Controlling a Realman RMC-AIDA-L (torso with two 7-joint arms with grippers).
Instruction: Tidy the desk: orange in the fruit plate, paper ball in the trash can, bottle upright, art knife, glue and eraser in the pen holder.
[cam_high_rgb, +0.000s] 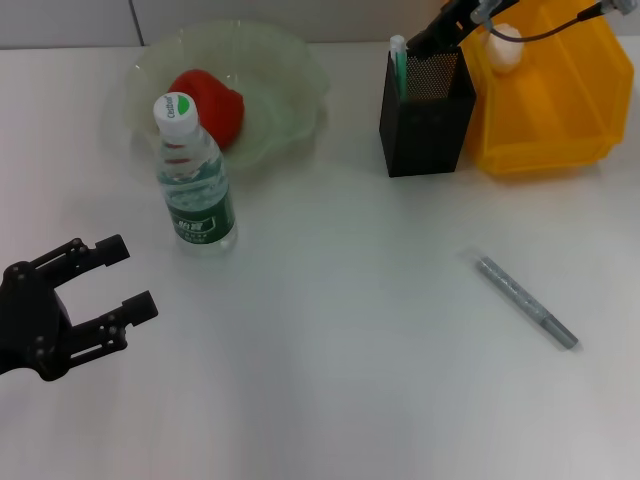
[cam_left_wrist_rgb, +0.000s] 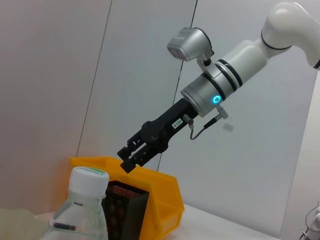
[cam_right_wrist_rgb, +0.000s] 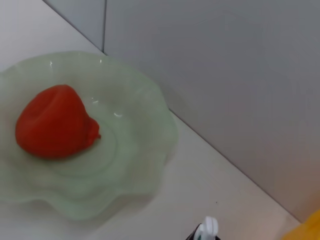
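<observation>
The orange (cam_high_rgb: 208, 100) (cam_right_wrist_rgb: 52, 122) lies in the pale-green fruit plate (cam_high_rgb: 285, 75) (cam_right_wrist_rgb: 145, 150) at the back left. In front of the plate the bottle (cam_high_rgb: 196, 180) (cam_left_wrist_rgb: 85, 205) stands upright. My left gripper (cam_high_rgb: 135, 277) is open and empty, low at the front left, short of the bottle. My right gripper (cam_high_rgb: 432, 35) (cam_left_wrist_rgb: 129, 159) hovers just above the black mesh pen holder (cam_high_rgb: 425, 110) (cam_left_wrist_rgb: 125, 210); a white-and-green stick (cam_high_rgb: 398, 58) (cam_right_wrist_rgb: 210, 227), likely the glue, stands inside. The paper ball (cam_high_rgb: 505, 50) sits in the yellow trash can (cam_high_rgb: 550, 110) (cam_left_wrist_rgb: 157, 200). A slim grey art knife (cam_high_rgb: 525, 301) lies on the table. The eraser is out of view.
The white table (cam_high_rgb: 350, 380) stretches wide between the bottle and the art knife. Pen holder and trash can stand side by side, touching, at the back right. A grey wall rises behind the table.
</observation>
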